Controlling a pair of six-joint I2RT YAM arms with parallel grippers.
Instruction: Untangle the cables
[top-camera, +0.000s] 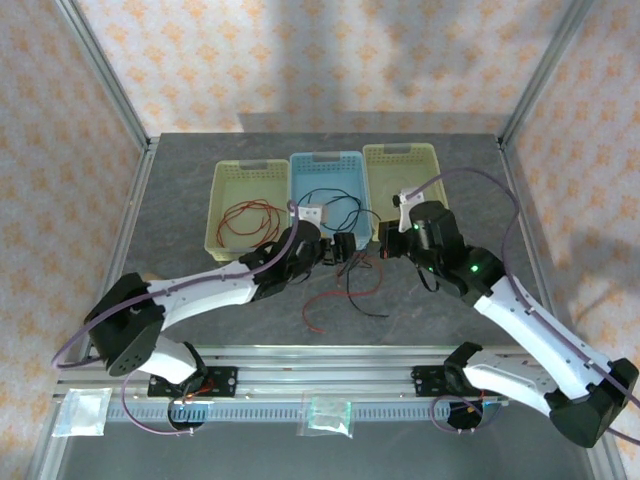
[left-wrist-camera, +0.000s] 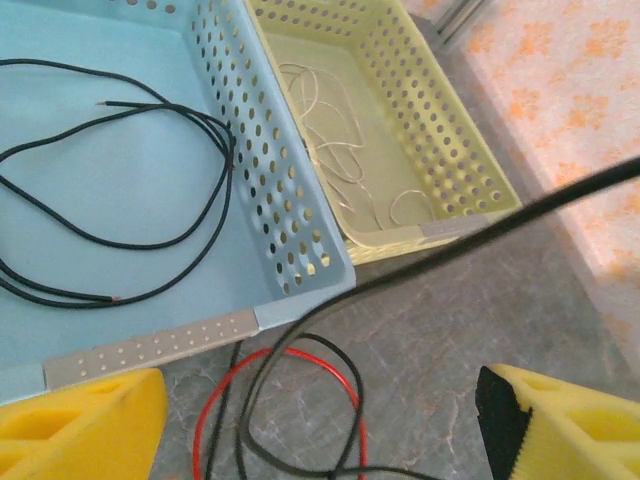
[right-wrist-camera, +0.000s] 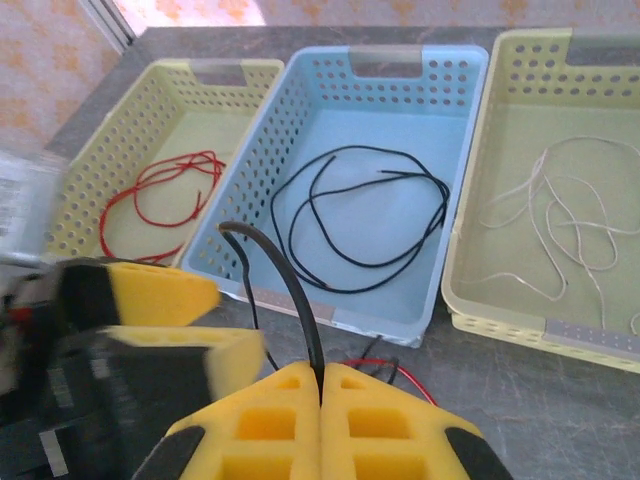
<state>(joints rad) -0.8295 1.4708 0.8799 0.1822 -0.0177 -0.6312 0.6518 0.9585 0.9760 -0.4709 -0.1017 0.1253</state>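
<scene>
The right gripper (right-wrist-camera: 320, 372) is seen fully closed, with 1 black cable (right-wrist-camera: 285, 275) pinched between its fingers. The left gripper (left-wrist-camera: 320, 420) is spread wide with nothing grasped, above a red loop (left-wrist-camera: 345, 385) and black strands (left-wrist-camera: 250, 400) lying on the table (left-wrist-camera: 480, 320) just before the blue basket (left-wrist-camera: 300, 250). A separate black coil (left-wrist-camera: 230, 160) lies inside that basket. The pinched cable probably joins the table tangle, though blur prevents certainty.

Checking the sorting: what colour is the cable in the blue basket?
A black cable, clearest in right wrist view.
</scene>
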